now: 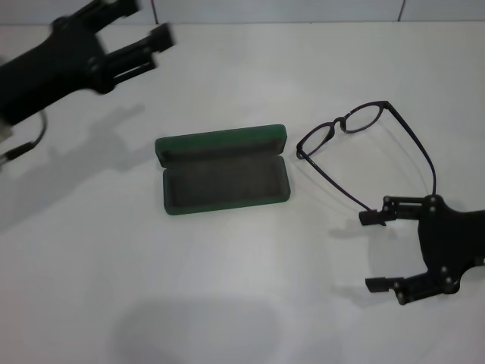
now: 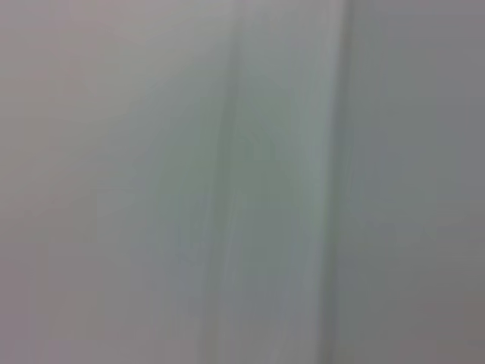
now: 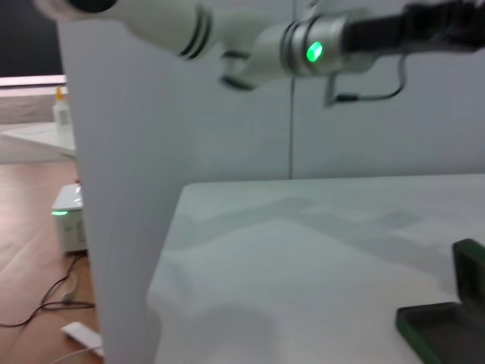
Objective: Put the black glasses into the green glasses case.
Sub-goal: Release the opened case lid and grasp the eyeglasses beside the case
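The black glasses (image 1: 356, 125) lie on the white tabletop (image 1: 227, 288) just beside the green glasses case (image 1: 223, 178), on its right, with the temple arms unfolded and running toward the right hand (image 1: 379, 250). The case sits open in the middle, lid laid back, its grey-green lining bare. The right hand rests low near the temple tips with its fingers spread apart and nothing between them; one finger looks close to a temple end, though whether it touches cannot be told. The left hand (image 1: 148, 34) hangs well away at the far left, its fingers also parted and empty. The glasses are probably very light and thin — the frame springy, the lenses easy to smudge or scratch, the slim temples prone to twist or slide out of a pinch. A gentle grip on the bridge or the front frame rim seems safer than on a temple tip, and the arms will likely need folding to fit the case. The left wrist view shows only a pale blur; the right wrist view catches just a corner of the case (image 3: 443, 326), cut off, and no glasses.
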### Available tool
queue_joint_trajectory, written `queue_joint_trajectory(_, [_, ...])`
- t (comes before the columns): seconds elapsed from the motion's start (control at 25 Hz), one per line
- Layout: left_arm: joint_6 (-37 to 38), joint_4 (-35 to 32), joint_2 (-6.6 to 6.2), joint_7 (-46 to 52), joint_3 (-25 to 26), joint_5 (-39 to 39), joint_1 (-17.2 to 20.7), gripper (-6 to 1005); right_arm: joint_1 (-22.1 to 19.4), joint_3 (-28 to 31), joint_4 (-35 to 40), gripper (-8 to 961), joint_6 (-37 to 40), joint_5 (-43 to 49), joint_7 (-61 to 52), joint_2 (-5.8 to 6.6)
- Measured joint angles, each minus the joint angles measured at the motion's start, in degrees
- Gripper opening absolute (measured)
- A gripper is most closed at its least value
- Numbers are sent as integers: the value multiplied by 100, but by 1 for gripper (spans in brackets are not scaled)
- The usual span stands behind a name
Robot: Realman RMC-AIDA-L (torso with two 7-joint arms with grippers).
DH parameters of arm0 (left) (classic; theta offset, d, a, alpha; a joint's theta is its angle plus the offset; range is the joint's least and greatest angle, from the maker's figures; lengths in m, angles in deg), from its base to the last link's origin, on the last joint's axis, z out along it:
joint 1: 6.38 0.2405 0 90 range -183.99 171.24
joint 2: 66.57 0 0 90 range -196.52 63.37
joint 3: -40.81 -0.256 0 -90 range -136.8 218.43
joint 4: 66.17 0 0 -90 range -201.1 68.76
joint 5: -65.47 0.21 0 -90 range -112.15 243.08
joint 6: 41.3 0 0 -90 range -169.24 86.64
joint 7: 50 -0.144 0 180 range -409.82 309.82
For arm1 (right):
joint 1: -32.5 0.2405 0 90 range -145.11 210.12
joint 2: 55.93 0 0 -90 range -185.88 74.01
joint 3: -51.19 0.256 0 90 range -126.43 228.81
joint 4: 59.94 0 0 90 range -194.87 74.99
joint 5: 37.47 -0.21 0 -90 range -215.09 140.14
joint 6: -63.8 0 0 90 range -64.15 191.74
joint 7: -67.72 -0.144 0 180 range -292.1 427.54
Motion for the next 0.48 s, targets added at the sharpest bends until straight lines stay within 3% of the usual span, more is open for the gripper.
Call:
queue_joint_trajectory(0.2, [-653, 491, -24, -1102, 15, -305, 431, 848, -79, 419, 11, 861, -27, -1, 33, -48])
queue_joint_trajectory(0.48, [-1324, 603, -1, -1655, 11, -173, 1042, 846, -172, 1083, 12, 860, -60, -9, 57, -86])
